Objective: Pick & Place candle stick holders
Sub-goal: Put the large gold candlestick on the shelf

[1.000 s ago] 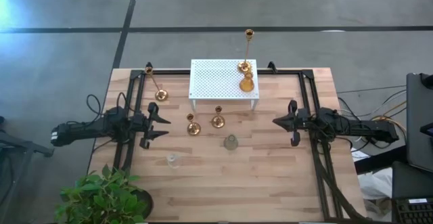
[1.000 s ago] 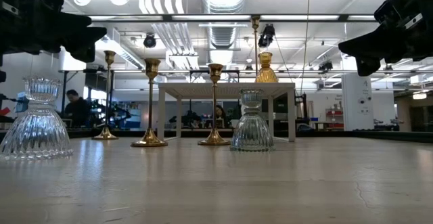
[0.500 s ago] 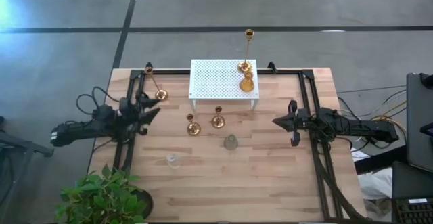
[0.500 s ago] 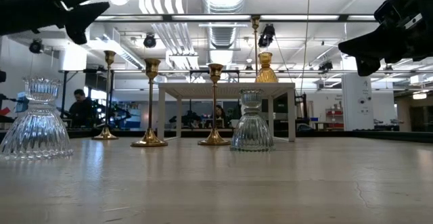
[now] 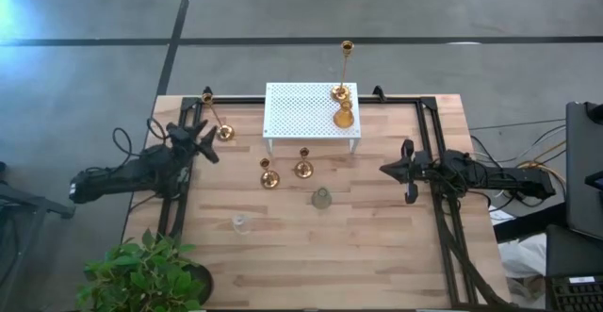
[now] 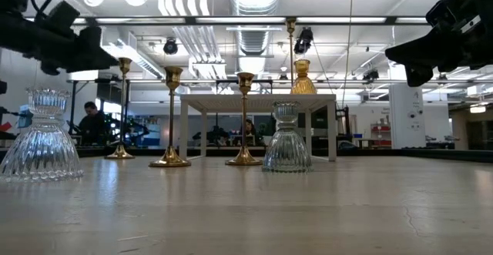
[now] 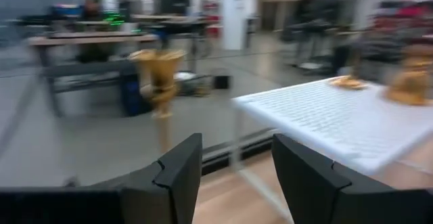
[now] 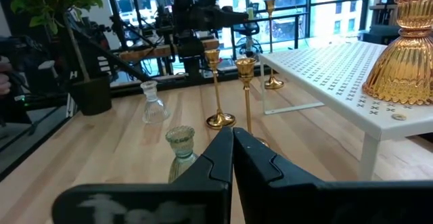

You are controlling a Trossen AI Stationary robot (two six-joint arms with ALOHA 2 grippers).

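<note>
My left gripper (image 5: 205, 142) (image 7: 233, 173) stands open above the table's left side, pointing at a tall brass candle stick holder (image 5: 223, 133) (image 7: 159, 72) that stands on its round base left of the white stand; nothing is between its fingers. A second tall stick (image 5: 341, 91) and the amber glass holder (image 5: 344, 117) stand on the stand's top. Two short brass holders (image 5: 269, 177) (image 5: 303, 169), the grey-green glass holder (image 5: 322, 198) and the clear one (image 5: 242, 222) stand on the table. My right gripper (image 5: 402, 171) (image 8: 233, 149) waits shut at the right.
The white perforated stand (image 5: 311, 114) sits at the table's far middle. A potted plant (image 5: 146, 274) overhangs the near left corner. Black frame rails (image 5: 438, 161) run along both sides. Bare wood lies in front of the glass holders toward the near edge.
My left gripper has swung from pointing at the table's right edge to pointing slantwise toward the far edge, at the tall brass stick left of the stand, and has risen a little. It stays open. The candle stick holders have kept their places.
</note>
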